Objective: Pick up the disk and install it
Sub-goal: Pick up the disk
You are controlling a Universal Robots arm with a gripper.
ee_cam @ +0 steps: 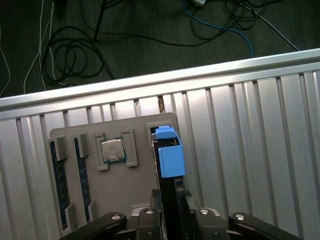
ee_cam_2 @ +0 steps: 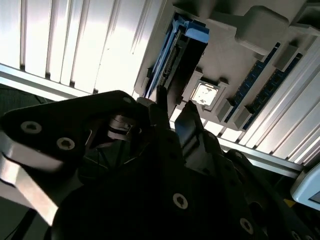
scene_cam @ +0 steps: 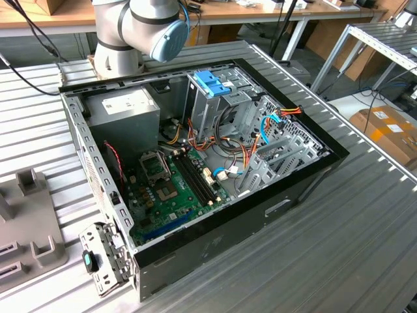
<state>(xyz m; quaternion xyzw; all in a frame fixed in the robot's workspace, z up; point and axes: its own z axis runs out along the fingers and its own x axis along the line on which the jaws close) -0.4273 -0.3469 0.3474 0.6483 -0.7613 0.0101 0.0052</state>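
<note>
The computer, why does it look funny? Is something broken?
Nothing looks broken. The computer case lies on its side with the cover off, so the green board and loose cables show. A small metal bracket sticks out at one corner.

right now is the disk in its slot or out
In: the disk stands on edge in a slot of the grey holder, gripper close by.

— What did the ribbed metal bench carry?
— An open computer case across its middle, a grey holder tray just inside one long edge, and the arm's base toward the far edge.
</note>
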